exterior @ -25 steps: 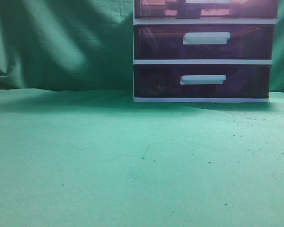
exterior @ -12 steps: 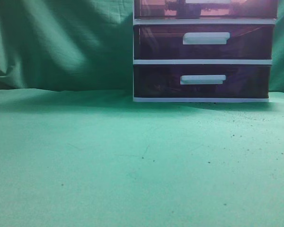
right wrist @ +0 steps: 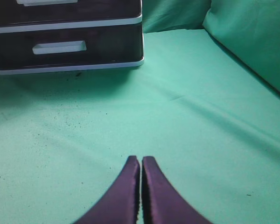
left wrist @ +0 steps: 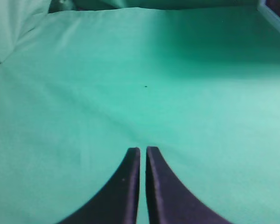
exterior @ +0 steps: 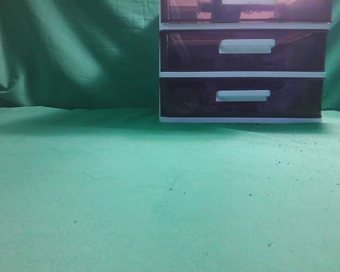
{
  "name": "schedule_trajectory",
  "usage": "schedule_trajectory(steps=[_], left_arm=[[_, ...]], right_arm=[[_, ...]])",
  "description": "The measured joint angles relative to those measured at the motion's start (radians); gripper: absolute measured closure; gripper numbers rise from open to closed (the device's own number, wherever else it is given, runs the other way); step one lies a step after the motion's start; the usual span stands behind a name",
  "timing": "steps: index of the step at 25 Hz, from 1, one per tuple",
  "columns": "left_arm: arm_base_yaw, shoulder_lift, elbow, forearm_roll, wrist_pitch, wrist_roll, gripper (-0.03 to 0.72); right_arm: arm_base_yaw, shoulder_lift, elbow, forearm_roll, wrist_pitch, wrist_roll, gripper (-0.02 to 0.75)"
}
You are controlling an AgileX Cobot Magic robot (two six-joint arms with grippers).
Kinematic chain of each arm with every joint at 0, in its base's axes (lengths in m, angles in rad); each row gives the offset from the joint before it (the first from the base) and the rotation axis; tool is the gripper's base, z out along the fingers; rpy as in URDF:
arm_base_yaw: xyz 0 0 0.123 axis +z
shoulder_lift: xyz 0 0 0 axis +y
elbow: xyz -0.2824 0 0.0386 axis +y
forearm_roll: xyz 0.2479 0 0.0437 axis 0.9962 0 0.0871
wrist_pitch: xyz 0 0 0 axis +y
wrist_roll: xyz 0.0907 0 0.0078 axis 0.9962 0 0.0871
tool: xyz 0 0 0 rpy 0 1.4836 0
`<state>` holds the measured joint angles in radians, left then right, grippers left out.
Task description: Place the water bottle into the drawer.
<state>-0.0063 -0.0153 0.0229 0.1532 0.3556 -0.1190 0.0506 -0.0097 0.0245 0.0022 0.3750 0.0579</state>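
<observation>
While both arms idle, your left end effector [left wrist: 143,150] and right end effector [right wrist: 141,159] are clenched empty over the counter [exterior: 158,187]. No water bottle shows; the drawer [exterior: 246,10] looks shut, far ahead.

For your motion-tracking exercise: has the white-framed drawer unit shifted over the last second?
No. The white-framed drawer unit keeps its place: its bottom edge meets the green cloth along the same line.
</observation>
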Motion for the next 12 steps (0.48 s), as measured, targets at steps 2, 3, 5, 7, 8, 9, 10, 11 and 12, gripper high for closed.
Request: schedule_trajectory(steps=[2,3,5,7,8,9,10,11,12], left_arm=[[0.0,0.0,0.0,-0.073,0.0,0.108,0.688],[0.0,0.0,0.0,-0.093,0.0,0.135,0.688],[0.0,0.0,0.0,-0.114,0.0,0.166,0.688],[0.0,0.0,0.0,-0.123,0.0,0.175,0.688],[0.0,0.0,0.0,-0.128,0.0,0.175,0.688],[0.0,0.0,0.0,-0.13,0.0,0.175,0.688],[0.0,0.0,0.0,-0.134,0.0,0.175,0.688],[0.0,0.0,0.0,-0.139,0.0,0.175,0.688],[0.0,0.0,0.0,-0.141,0.0,0.175,0.688]], right_arm=[[0.0,0.0,0.0,0.0,0.0,0.0,0.738],[0.0,0.0,0.0,0.0,0.0,0.0,0.738],[0.0,0.0,0.0,0.0,0.0,0.0,0.738],[0.0,0.0,0.0,0.0,0.0,0.0,0.738],[0.0,0.0,0.0,0.0,0.0,0.0,0.738],[0.0,0.0,0.0,0.0,0.0,0.0,0.738],[0.0,0.0,0.0,0.0,0.0,0.0,0.738],[0.0,0.0,0.0,0.0,0.0,0.0,0.738],[0.0,0.0,0.0,0.0,0.0,0.0,0.738]])
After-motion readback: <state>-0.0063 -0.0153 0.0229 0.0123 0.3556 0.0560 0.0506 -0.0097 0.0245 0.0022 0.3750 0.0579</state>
